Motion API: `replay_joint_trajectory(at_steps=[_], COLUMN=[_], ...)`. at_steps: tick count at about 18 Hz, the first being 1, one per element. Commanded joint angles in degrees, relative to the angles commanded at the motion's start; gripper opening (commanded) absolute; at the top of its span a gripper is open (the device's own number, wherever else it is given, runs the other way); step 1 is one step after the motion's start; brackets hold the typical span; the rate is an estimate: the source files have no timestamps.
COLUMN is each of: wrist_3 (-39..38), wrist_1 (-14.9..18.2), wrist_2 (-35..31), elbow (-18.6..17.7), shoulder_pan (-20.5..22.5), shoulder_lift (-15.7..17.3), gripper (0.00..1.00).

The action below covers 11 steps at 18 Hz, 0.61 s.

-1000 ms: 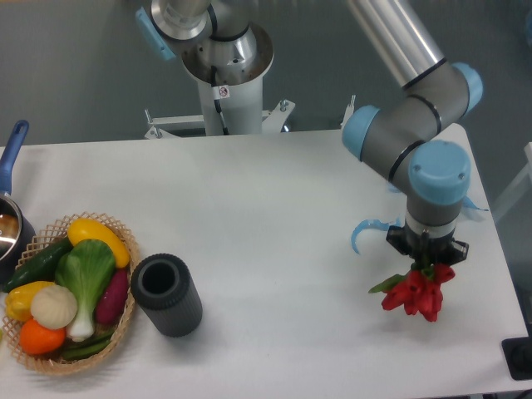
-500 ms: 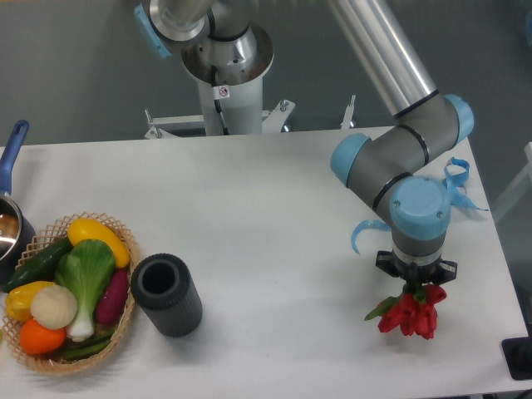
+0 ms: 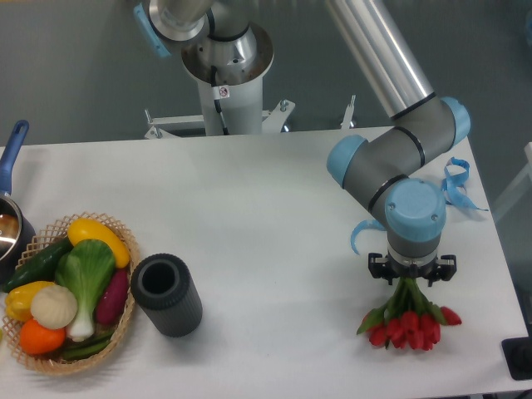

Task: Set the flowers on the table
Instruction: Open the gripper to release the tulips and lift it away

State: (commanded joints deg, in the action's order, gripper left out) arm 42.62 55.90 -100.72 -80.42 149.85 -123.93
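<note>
The flowers (image 3: 409, 324), a small bunch of red tulips with green stems, lie on the white table (image 3: 274, 216) near its front right corner. The heads are fanned out toward the front edge and the stem ends reach under the gripper. My gripper (image 3: 412, 279) points straight down right above the stem ends. Its dark jaws stand apart on either side of the stems, and they hide the fingertips.
A dark cylinder (image 3: 167, 294) stands at the front left. Beside it is a wicker basket (image 3: 125, 312) of vegetables. A pot with a blue handle (image 3: 10, 166) is at the left edge. A blue ribbon (image 3: 455, 184) lies at the right. The robot base (image 3: 224, 75) is behind the table.
The arm came down and a little to the left. The tulips dropped out of the tight bunch, and now lie on the table with stems showing and heads spread.
</note>
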Motion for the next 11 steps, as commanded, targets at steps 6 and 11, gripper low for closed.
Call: replay_joint_trajectory(at_steps=[6, 11], wrist_3=[1.3, 13.7], wrist_1=[-0.5, -0.2], wrist_2=[0.2, 0.7], elbow=[-1.1, -1.8], shoulder_pan=[1.4, 3.0], shoulder_lift=[2.7, 5.2], gripper=[1.00, 1.00])
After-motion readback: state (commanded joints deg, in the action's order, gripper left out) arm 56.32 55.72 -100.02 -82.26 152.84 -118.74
